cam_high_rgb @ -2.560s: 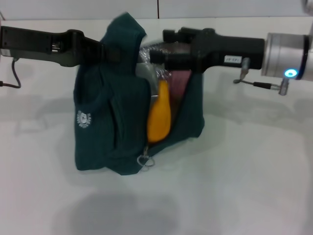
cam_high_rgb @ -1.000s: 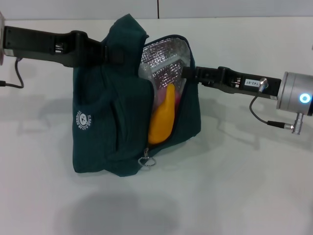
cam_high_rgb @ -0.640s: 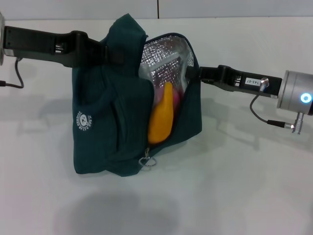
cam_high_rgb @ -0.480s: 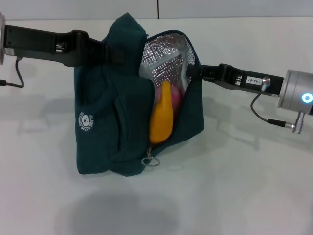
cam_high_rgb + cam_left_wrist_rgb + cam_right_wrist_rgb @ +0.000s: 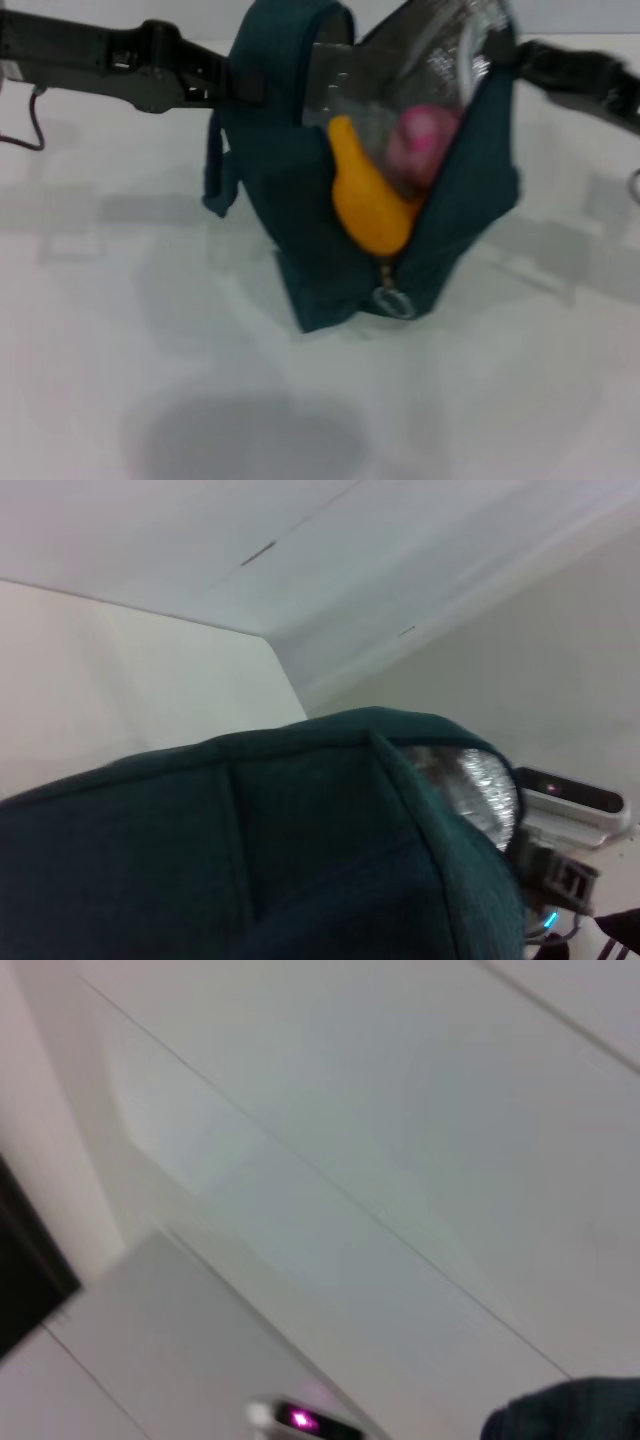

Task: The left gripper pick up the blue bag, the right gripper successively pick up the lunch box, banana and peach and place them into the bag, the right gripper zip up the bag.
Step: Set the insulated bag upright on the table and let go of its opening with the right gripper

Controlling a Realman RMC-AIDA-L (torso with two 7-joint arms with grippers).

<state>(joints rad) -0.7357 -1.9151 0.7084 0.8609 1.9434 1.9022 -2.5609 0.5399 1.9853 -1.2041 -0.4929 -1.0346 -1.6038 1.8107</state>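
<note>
Hanging above the white bench (image 5: 120, 380), the blue bag (image 5: 300, 230) is slung between two arms that reach in from either side near the bench's far edge. The left claw (image 5: 225, 85) meets the bag at its upper left side, by the fold of fabric and a loop handle that droops down beside it; its fingertips are faint against the dark cloth, but they are pinched on the bag. The right claw (image 5: 525, 60) comes in at the bag's upper right rim, where the silver foil lining (image 5: 450, 50) shows; its tips are blurred, but they are pinched on the rim.

The bag's mouth gapes toward the camera. Inside it the banana (image 5: 365, 195) stands on end, leaning against the left side of the opening. Just beside it, to the right and a little higher, sits the peach (image 5: 428, 140). Something clear and glossy lies behind the fruit, too blurred to name. The zipper pull (image 5: 393, 302) hangs at the low end of the opening, below the banana.

In the left wrist view the bag's teal cloth (image 5: 250, 860) fills the lower part of the picture, with a patch of foil at its edge.
</note>
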